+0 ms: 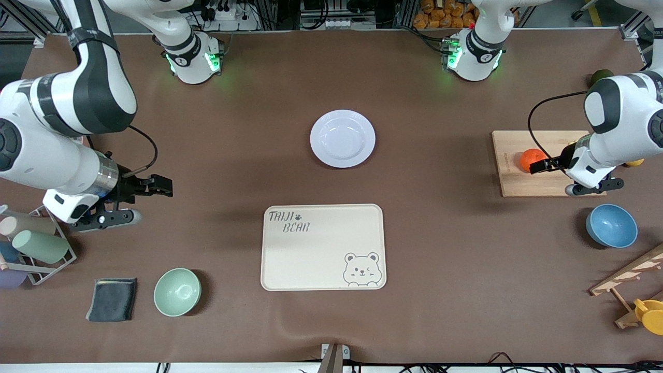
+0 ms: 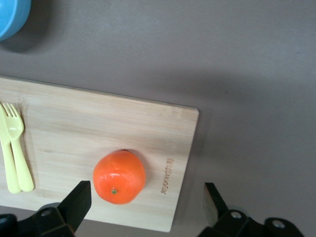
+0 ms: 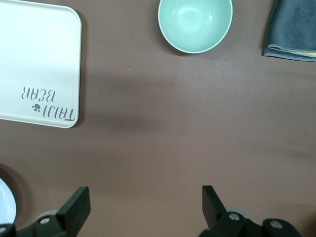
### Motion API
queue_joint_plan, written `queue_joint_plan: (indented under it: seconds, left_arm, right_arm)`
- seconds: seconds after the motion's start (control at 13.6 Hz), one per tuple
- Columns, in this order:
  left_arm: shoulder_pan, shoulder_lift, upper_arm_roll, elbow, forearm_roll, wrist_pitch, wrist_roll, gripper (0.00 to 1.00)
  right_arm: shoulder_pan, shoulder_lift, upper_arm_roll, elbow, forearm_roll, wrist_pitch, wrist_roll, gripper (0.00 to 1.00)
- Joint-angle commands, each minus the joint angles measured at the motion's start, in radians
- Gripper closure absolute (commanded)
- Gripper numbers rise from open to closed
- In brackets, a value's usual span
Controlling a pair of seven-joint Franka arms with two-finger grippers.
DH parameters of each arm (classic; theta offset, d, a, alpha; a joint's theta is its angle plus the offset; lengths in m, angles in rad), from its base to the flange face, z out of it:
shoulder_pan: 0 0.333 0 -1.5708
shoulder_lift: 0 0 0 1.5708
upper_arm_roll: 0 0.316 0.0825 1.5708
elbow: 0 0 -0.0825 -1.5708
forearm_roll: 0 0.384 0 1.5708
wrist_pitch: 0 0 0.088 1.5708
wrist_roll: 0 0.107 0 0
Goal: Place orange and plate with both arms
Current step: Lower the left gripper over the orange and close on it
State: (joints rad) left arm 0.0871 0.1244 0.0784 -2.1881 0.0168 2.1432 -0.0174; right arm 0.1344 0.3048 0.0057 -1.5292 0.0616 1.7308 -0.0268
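- Brown table (image 1: 440, 259) carries a cream bear-print tray (image 1: 323, 247), nearer the front camera than the pale plate (image 1: 342, 138).
- Orange (image 1: 531, 159) sits on a wooden board (image 1: 510, 178) at the left arm's end.
- Left gripper (image 1: 538, 167) hovers over the orange, jaws apart, holding nothing.
- Right gripper (image 1: 161, 187) waits over bare table, jaws apart.

**Desk layout with both arms out**

The plate (image 1: 342, 138) lay mid-desk, the tray (image 1: 323, 247) nearer the camera than it. Toward the left arm's end, the orange (image 1: 532, 159) sat on the cutting board (image 1: 518, 181) with a bowl (image 1: 611, 226) nearer the camera. Toward the right arm's end, a second bowl (image 1: 177, 291) lay beside a folded cloth (image 1: 112, 299).
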Motion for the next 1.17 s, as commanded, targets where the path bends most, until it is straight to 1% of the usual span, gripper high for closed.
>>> queue_joint_plan:
  seconds: [0.0, 0.22, 0.29, 0.44, 0.59, 0.73, 0.95, 1.1]
  left_arm:
    - [0.014, 0.009, -0.005, -0.035, 0.019, 0.044, 0.0, 0.0]
    - [0.042, 0.017, -0.005, -0.064, 0.019, 0.067, 0.002, 0.0]
    - [0.042, 0.02, -0.005, -0.068, 0.019, 0.069, 0.002, 0.0]
    - [0.042, 0.038, -0.003, -0.071, 0.023, 0.069, 0.002, 0.0]
    - [0.054, 0.046, -0.003, -0.071, 0.029, 0.067, 0.004, 0.0]
    - [0.056, 0.069, -0.003, -0.073, 0.031, 0.069, 0.005, 0.0]
    - [0.057, 0.092, -0.002, -0.071, 0.072, 0.084, 0.002, 0.0]
    - [0.086, 0.1, -0.005, -0.071, 0.074, 0.09, 0.002, 0.0]
  right_arm:
    - [0.004, 0.007, -0.004, 0.011, 0.007, -0.025, -0.004, 0.0]
    - [0.004, -0.021, -0.001, 0.012, 0.012, -0.131, -0.002, 0.0]
    - [0.004, -0.033, -0.001, 0.014, 0.033, -0.154, -0.002, 0.0]
    - [-0.001, -0.036, -0.003, 0.012, 0.104, -0.18, -0.004, 0.0]
    - [0.005, -0.038, -0.001, 0.015, 0.133, -0.206, -0.005, 0.0]
    - [0.013, -0.042, 0.0, 0.02, 0.133, -0.211, -0.007, 0.0]
    - [0.03, -0.036, -0.001, 0.018, 0.129, -0.202, -0.005, 0.0]
    - [0.028, -0.026, -0.003, 0.015, 0.127, -0.162, -0.005, 0.0]
